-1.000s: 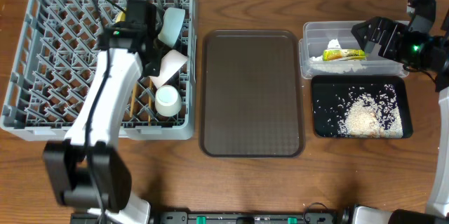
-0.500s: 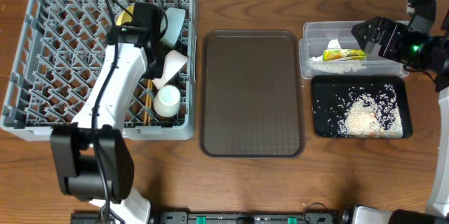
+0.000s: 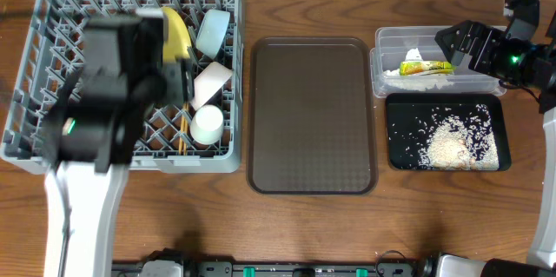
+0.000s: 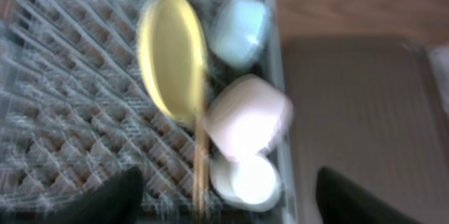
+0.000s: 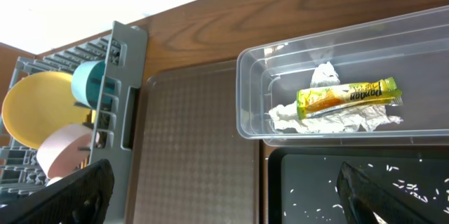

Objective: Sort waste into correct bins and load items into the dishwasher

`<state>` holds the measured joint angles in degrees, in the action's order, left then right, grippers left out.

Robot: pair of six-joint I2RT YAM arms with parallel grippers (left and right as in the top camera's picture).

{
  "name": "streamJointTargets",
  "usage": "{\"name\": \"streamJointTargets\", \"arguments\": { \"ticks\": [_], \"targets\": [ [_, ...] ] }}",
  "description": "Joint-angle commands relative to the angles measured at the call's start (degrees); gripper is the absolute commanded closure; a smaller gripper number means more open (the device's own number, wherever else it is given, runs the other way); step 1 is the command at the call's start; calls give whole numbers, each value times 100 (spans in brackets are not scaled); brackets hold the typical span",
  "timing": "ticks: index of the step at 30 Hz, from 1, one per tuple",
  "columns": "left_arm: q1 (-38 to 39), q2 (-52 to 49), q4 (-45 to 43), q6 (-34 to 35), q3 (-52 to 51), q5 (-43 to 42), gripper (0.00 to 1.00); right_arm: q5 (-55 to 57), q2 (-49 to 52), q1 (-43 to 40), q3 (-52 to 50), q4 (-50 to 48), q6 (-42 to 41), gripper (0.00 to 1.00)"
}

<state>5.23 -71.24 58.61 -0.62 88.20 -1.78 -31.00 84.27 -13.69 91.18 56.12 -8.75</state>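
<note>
— What sits where?
— Dish rack (image 3: 208,160) at left, holding plate (image 3: 176,34) and cup (image 3: 207,123). Serving tray (image 3: 313,116) in the middle. Tub (image 3: 380,60) holding wrapper (image 3: 426,68) at right, shallow tray (image 3: 401,147) of rice (image 3: 452,145) just before it.

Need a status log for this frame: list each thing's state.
Plate: on edge in rack.
Blue bowl: on its side in rack.
White bowl: tipped in rack.
Cup: in rack.
Chopsticks: lying in rack.
Wrapper: in tub.
Rice: scattered in black tray.
Left jaws: open, empty.
Right jaws: open, empty.
</note>
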Motion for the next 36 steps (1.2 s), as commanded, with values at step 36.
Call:
{"name": "streamJointTargets", "arguments": {
  "ticks": [36],
  "targets": [
    [-17,1134,909,92,55,-955,10,953,-402,778,-726,-1711,2076,1]
  ]
}}
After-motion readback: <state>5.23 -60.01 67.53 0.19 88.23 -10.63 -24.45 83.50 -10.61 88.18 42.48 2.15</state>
